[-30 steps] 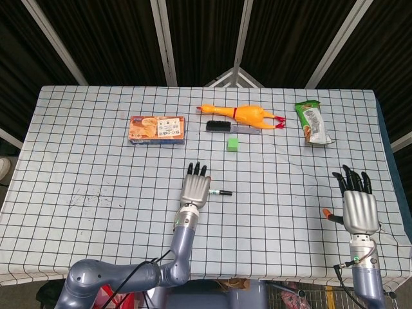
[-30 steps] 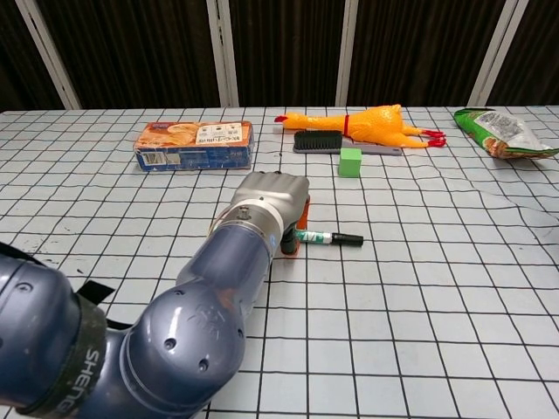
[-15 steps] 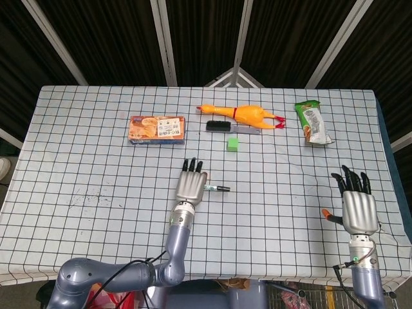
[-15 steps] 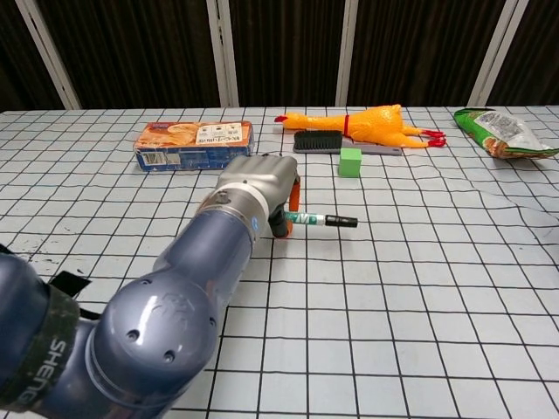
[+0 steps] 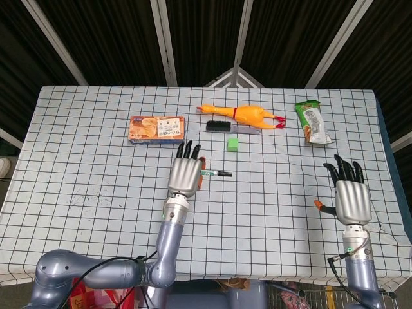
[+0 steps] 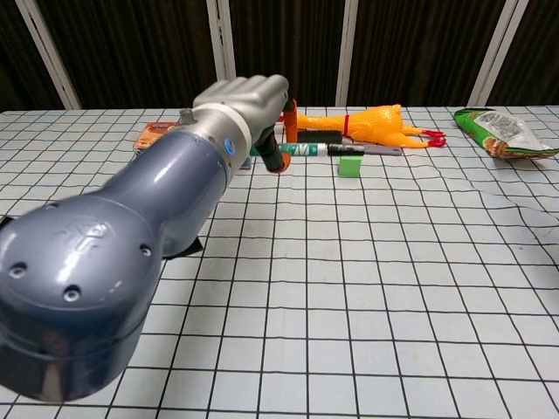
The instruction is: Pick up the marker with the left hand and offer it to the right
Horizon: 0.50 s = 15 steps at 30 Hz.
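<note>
The left hand (image 6: 249, 98) grips the marker (image 6: 316, 149), clear of the table (image 5: 96, 148). The right hand (image 5: 351, 199) waits well apart, fingers spread, holding nothing; the offer remains to be done.

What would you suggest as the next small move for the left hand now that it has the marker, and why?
Probably carry it sideways toward the right hand. The left hand holds the marker lifted above the table, while the right hand waits far off with fingers spread.

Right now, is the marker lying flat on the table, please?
No, the left robot hand holds the marker up in the air.
</note>
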Motion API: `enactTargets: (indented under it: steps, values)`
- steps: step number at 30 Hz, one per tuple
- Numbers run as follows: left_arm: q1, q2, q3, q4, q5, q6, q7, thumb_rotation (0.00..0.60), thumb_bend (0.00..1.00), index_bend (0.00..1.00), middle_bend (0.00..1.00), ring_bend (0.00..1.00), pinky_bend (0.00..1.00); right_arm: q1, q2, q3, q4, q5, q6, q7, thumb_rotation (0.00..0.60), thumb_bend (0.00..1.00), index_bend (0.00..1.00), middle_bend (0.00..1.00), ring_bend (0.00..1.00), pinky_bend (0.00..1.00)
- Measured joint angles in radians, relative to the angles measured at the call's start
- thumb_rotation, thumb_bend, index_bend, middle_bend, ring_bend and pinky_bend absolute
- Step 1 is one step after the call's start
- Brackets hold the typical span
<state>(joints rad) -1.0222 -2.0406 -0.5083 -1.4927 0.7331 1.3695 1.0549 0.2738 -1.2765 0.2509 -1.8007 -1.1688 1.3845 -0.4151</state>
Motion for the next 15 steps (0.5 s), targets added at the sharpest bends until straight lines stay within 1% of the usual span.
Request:
enactTargets:
  steps: [3,6,11,15]
  values:
    - [-0.009,0.022,-0.014,-0.062,-0.001,0.024,0.030,0.600,0.57,0.54,0.13,0.00,0.00,0.021,0.010,0.017,-0.060,0.024,-0.010,-0.037,0.600,0.12,0.24,0.08,0.11,0.04]
    - [-0.028,0.031,-0.025,-0.097,-0.011,0.047,0.063,0.600,0.57,0.54,0.13,0.00,0.00,0.050,0.016,0.038,-0.125,0.057,-0.020,-0.083,0.600,0.12,0.26,0.08,0.11,0.04]
    - [-0.056,0.029,-0.036,-0.117,-0.028,0.068,0.087,0.600,0.57,0.54,0.13,0.00,0.00,0.108,0.015,0.080,-0.200,0.126,-0.027,-0.164,0.600,0.12,0.31,0.08,0.11,0.04]
    - [-0.075,0.023,-0.043,-0.118,-0.035,0.078,0.093,0.600,0.57,0.54,0.13,0.00,0.00,0.149,0.003,0.097,-0.236,0.159,-0.021,-0.238,0.600,0.13,0.32,0.08,0.11,0.04]
